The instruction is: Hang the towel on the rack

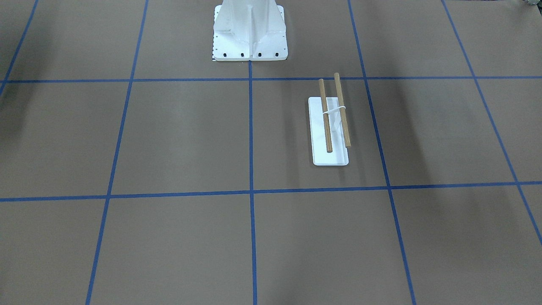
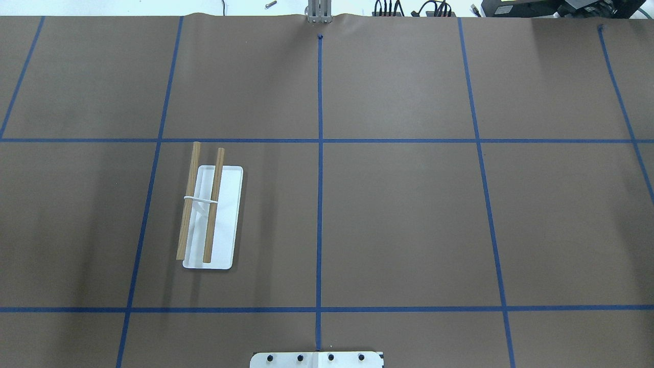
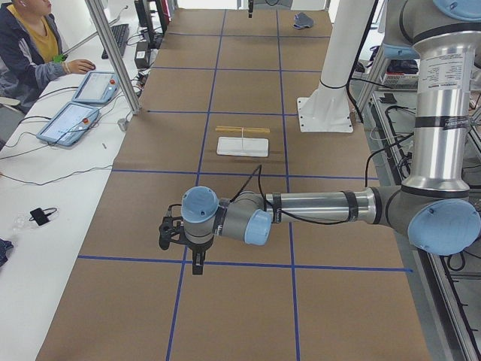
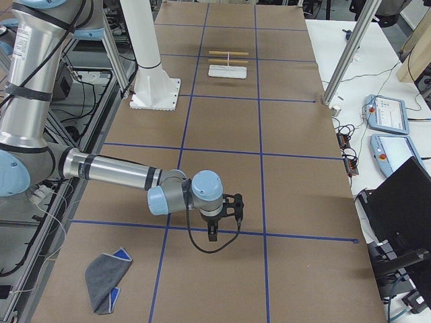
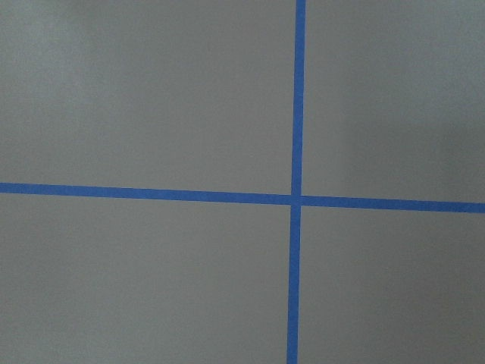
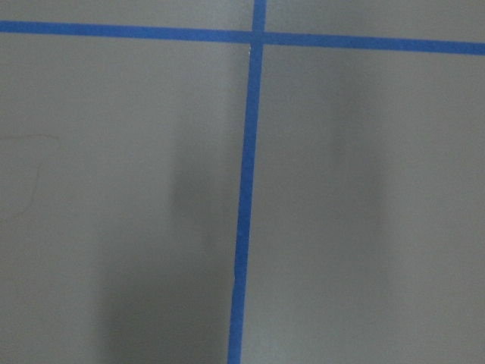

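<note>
The rack [image 1: 317, 140] stands on the brown table with its white base and two wooden dowel rods; it also shows in the overhead view [image 2: 227, 214] and small in both side views [image 3: 242, 143] [image 4: 227, 67]. The rods are bare. The towel [image 4: 104, 282] lies crumpled, dark grey with blue showing, on the table's end on my right, far from the rack. My left gripper [image 3: 197, 263] points down over a tape crossing at the table's left end. My right gripper [image 4: 212, 235] points down near the towel. Whether either is open or shut, I cannot tell.
The large white bolted pedestal [image 1: 250, 38] stands at the robot's edge of the table [image 2: 317, 359]. Blue tape lines grid the brown surface. A person [image 3: 30, 45] sits at a side table with tablets [image 3: 68, 124]. Metal posts [image 4: 343, 57] stand along the far edge.
</note>
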You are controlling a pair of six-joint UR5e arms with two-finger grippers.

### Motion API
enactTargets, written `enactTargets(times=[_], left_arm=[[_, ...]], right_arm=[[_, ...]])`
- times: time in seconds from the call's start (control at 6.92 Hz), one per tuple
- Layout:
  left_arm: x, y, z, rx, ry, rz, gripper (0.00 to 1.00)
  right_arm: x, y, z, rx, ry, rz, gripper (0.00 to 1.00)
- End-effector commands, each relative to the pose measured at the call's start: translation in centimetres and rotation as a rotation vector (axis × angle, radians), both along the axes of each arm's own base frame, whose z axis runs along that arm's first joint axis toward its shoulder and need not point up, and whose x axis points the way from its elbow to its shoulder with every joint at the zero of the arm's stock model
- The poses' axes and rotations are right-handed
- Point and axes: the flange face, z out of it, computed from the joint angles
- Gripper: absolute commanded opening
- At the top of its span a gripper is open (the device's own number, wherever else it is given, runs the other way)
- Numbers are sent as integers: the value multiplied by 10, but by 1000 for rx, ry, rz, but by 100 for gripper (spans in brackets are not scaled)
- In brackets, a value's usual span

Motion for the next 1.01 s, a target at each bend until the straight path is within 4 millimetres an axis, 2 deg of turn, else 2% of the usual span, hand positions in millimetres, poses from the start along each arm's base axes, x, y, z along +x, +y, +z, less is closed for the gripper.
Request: enactTargets(times=[0.0,0.14,0.29,0.58,0.87], left_arm=[[-2,-5,-7,23,-35,-9,99],[-3,-6,-9,54,-41,-11,99],[-3,-7,-12,64,-40,-12,99],[-3,-15,-22,85,-40,-12,99],[-3,-16,-33,107,-42,-14,99]], right_arm=[[15,87,29,-53,10,6,100],[27,144,48,-41,11,20,100],[33,177,65,-59,15,14,100],[57,247,134,-32,6,-4,100],[59,285,165,-83,-20,51,100]])
